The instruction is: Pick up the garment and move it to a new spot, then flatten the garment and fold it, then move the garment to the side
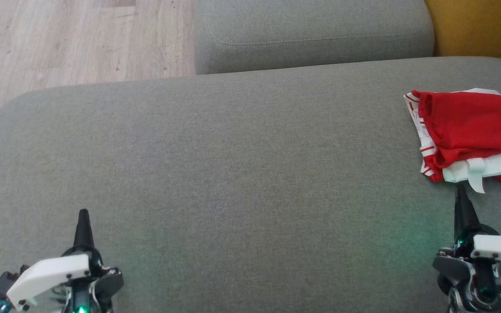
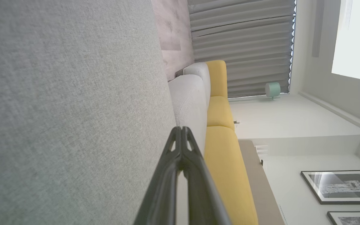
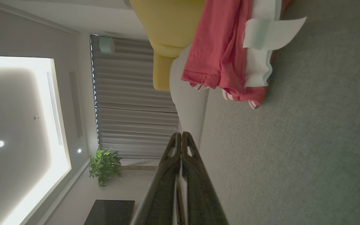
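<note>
A red and white garment (image 1: 468,134) lies folded in a compact bundle at the far right of the grey sofa cushion (image 1: 233,182), a white tag sticking out toward me. In the right wrist view the garment (image 3: 227,53) sits above and to the right of my fingertips. My right gripper (image 1: 460,188) is shut and empty, its tip just short of the garment's near edge. My left gripper (image 1: 83,213) is shut and empty at the lower left, over bare cushion. The same closed tips show in the wrist views: left gripper (image 2: 181,128), right gripper (image 3: 180,134).
A second grey cushion (image 1: 311,34) lies beyond the one in front of me, with wooden floor (image 1: 72,39) at the upper left and a yellow cushion (image 1: 481,26) at the upper right. Wide bare cushion stretches between my two grippers.
</note>
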